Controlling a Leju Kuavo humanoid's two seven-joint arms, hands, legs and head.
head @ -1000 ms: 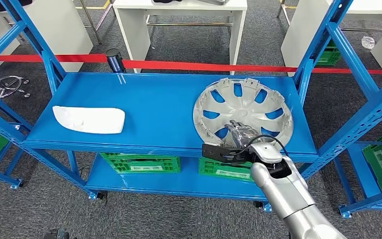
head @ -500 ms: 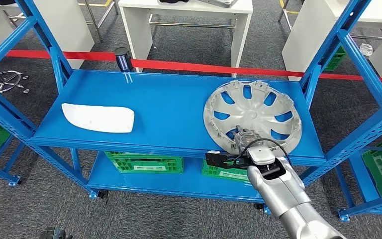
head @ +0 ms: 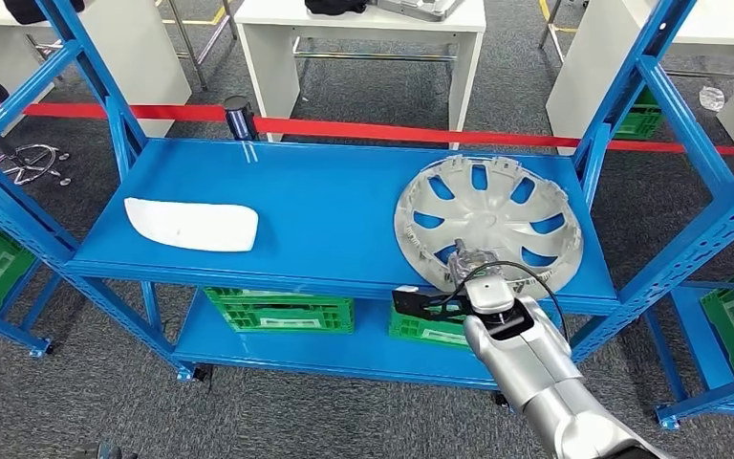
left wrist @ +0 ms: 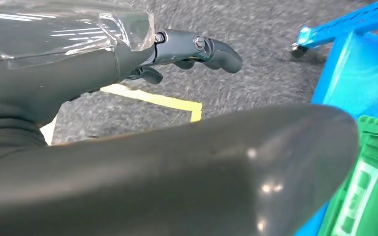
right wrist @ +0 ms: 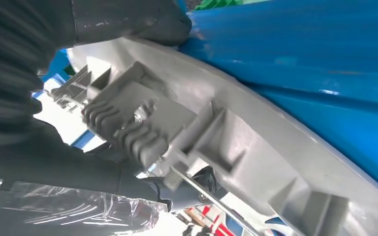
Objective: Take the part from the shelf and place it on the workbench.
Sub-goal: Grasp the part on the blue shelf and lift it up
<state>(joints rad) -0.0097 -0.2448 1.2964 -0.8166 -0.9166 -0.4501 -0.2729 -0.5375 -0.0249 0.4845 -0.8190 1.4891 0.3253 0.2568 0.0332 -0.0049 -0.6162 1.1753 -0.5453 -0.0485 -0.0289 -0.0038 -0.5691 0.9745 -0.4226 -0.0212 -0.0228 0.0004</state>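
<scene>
Silver-grey hubcap (head: pixel 488 226) lies flat on right part of blue shelf (head: pixel 325 210), near front edge. We see right hand (head: pixel 471 265) at hubcap's near rim; wrist view shows thumb (right wrist: pixel 142 19) on 1 side of rim (right wrist: pixel 256 147), darker fingers (right wrist: pixel 142 189) on other, so hand clamps rim. White panel (head: pixel 191 224) lies well apart, on shelf's left. Left hand (left wrist: pixel 197 49) hangs over grey carpet (left wrist: pixel 256 29), fingers curled, holding nothing. Green crates (head: pixel 277 311) sit on lower shelf.
</scene>
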